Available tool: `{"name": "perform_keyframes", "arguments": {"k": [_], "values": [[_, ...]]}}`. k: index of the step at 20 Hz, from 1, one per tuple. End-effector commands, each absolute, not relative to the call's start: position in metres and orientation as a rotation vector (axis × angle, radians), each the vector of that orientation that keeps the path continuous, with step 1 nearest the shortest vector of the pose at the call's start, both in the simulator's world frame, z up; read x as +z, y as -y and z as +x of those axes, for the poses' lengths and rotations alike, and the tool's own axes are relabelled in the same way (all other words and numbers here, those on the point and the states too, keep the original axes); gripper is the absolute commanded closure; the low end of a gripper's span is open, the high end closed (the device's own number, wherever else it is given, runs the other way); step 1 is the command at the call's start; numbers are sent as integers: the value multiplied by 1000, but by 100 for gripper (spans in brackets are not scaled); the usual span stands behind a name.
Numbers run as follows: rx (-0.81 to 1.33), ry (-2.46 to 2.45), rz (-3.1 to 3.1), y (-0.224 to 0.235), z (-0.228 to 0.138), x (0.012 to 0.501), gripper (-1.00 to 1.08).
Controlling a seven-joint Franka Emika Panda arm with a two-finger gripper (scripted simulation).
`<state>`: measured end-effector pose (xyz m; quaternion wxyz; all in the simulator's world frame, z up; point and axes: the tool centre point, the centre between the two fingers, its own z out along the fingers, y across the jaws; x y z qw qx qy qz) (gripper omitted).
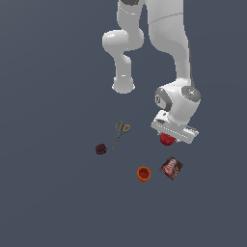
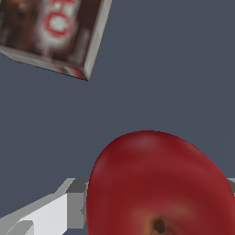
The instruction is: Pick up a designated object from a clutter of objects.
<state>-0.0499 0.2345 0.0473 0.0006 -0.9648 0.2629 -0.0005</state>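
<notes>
Claw (image 1: pixel 170 137) down over apple (image 1: pixel 167 140), hand hiding only top of fruit in exterior view; wrist view shows apple (image 2: pixel 160 183) large between fingers (image 2: pixel 50 213), one pale finger right beside its flank, contact unclear; cannot tell whether claw is pinching it. Apple just above packet (image 1: pixel 171 168) in exterior view. Cup (image 1: pixel 144 173) upright on surface (image 1: pixel 58 202), mouth open, nothing seen inside, beside packet toward exterior view's left. Scissors (image 1: pixel 120 132) and maroon ball (image 1: pixel 101 149) farther left, apart from apple.
</notes>
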Motion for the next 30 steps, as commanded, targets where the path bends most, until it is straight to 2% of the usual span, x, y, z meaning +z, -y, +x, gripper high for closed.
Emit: {"name": "perform_keyframes", "arguments": {"k": [1,16,23,30], "values": [[0,-827,-3031,-234,-50,46,108],[-2,-826,-3030,-217,-52,62,108],[-2,-826,-3030,-180,-57,93,108],[-1,-826,-3029,-124,-65,140,108]]}}
